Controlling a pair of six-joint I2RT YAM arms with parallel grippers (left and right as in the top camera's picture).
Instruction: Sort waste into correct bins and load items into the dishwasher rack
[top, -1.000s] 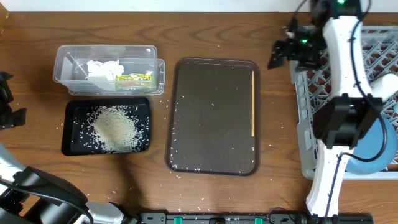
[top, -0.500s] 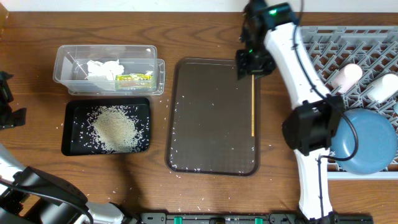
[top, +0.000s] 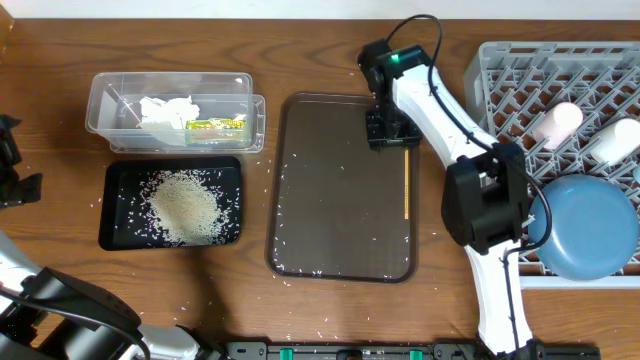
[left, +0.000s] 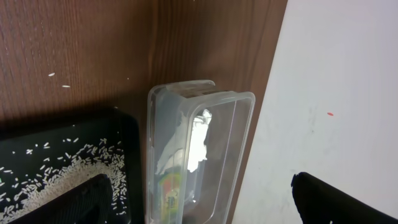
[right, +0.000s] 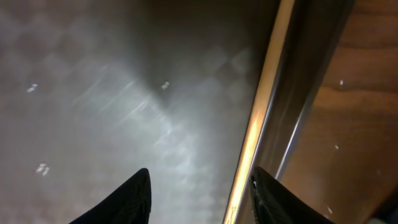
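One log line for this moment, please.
right hand: open, straddling chopstick on brown tray | left hand: open, empty | dishwasher rack: blue dish, pink cup, white cup loaded | black tray: rice | clear tub: tissue, wrapper

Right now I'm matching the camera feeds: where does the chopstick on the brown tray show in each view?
Overhead: the chopstick lies along the right edge of the brown tray, right of centre.
Right wrist: the chopstick is a pale slanted strip, right of centre.
Left wrist: not in it.
Landmark, overhead and right wrist: the tray's dark rim beside the chopstick.
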